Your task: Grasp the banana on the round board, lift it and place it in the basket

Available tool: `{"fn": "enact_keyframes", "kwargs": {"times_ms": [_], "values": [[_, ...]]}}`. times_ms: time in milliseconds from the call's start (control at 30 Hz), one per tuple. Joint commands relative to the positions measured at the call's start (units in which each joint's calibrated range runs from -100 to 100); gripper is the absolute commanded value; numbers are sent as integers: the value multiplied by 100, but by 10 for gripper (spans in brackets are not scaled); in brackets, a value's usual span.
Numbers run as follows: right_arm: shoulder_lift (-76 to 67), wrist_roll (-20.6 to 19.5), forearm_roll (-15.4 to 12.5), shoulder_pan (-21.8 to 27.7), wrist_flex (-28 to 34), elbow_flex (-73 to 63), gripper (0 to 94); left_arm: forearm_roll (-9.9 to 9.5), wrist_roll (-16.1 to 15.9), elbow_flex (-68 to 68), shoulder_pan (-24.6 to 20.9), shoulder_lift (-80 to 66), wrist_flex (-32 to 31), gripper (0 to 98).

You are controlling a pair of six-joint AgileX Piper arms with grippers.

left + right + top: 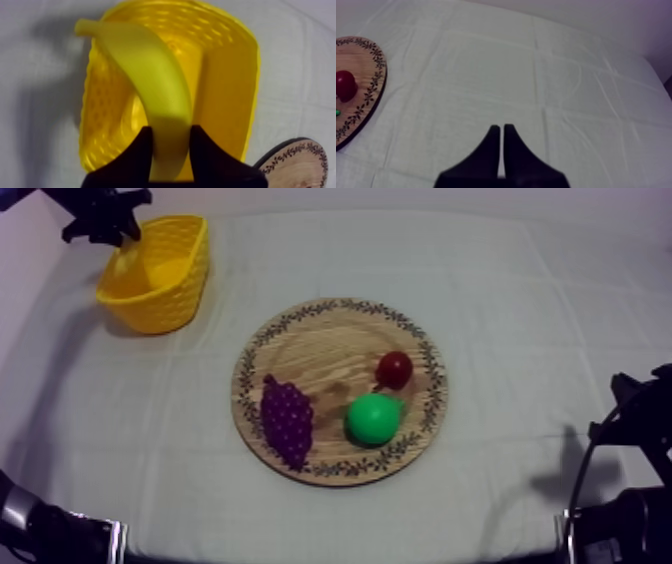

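- The left tool (171,132) was clamped on the banana (150,70). Its two black fingers (132,157) pressed on either side of one end of the fruit.
- From that grip the banana arched away over the open mouth of the yellow basket (230,100), and its far tip reached the basket's rim. I could not tell whether the fruit touched the basket's inside.
- An edge of the wooden board (300,160) showed just beyond the basket, on the cloth-covered tabletop (300,50).
- From above, the left arm (30,196) came in at the eleven o'clock corner. Its tool hung over the far rim of the basket, which stood at ten o'clock from the board and well apart from it.
- Three fruits lay on the board: the bunch of grapes (287,420) at eight o'clock, the pear (373,418) at four o'clock and the small red fruit (394,369) at two o'clock. The pear and the red fruit were close together.
- The right arm (630,428) sat low at the four o'clock side of the tabletop, away from the board.
- The right tool (502,131) had its fingers lying together as a narrow wedge with nothing between them. It pointed out over bare cloth, with the board's rim and the red fruit off at its ten o'clock.
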Motion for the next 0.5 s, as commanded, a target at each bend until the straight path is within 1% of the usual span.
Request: {"fn": "enact_keyframes", "kwargs": {"times_ms": [0, 333, 467], "values": [[-5, 0, 1, 3, 1, 5, 4, 4, -4, -80, -2, 143, -17, 284], [-5, 0, 1, 3, 1, 5, 4, 55, -62, -286, -13, 822, -315, 289], [-5, 0, 1, 3, 1, 5, 4, 91, -162, -327, -12, 1032, -465, 320]]}}
